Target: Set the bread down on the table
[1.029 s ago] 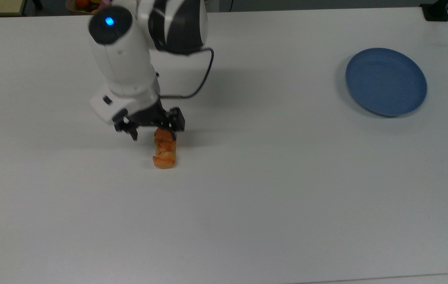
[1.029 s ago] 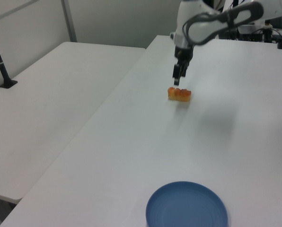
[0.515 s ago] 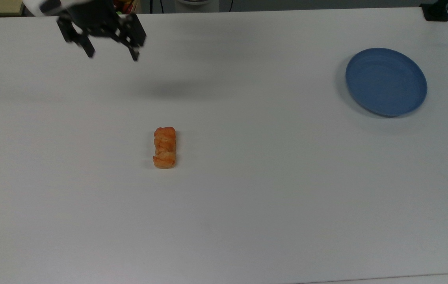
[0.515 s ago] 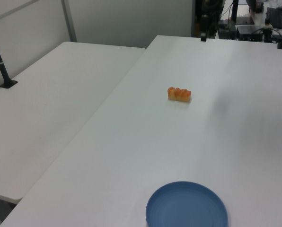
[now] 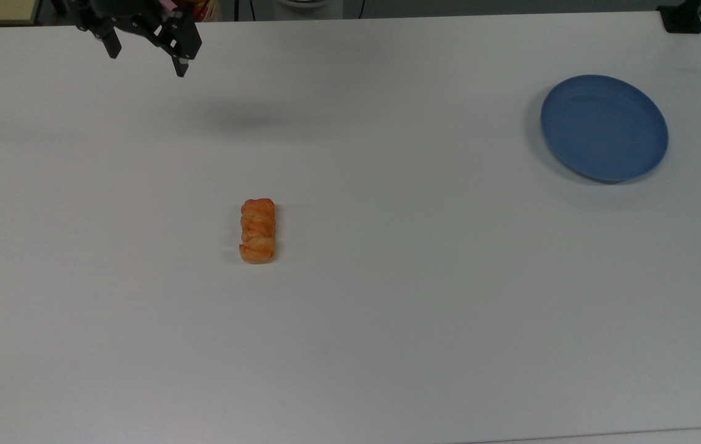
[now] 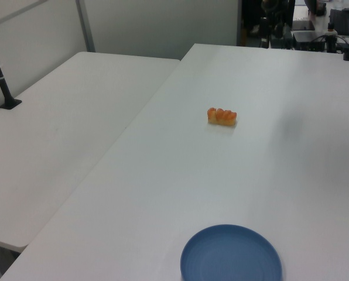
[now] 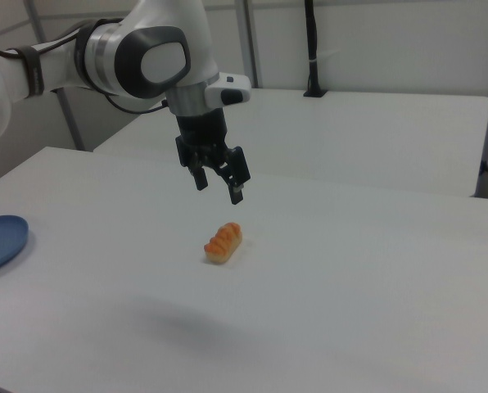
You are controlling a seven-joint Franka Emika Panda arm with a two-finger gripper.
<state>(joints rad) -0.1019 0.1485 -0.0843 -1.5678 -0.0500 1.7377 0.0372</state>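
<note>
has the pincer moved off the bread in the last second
Yes. In the top view the pincer, open, has gone from right at the bread up toward the table's far edge; the bread hasn't shifted.

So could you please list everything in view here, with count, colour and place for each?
bread: one, golden-orange, lying on the table near the middle of the top view, apart from everything else.
plate: one, blue, round, on the table at the top view's right, with nothing on it.
table: one, white, carrying the bread and the plate.
second table: one, white, beside the first at the left view's left.
black post: one, clamped to the second table's far left edge in the left view.
gripper: one, black, open, holding nothing, raised above the table and away from the bread.
</note>
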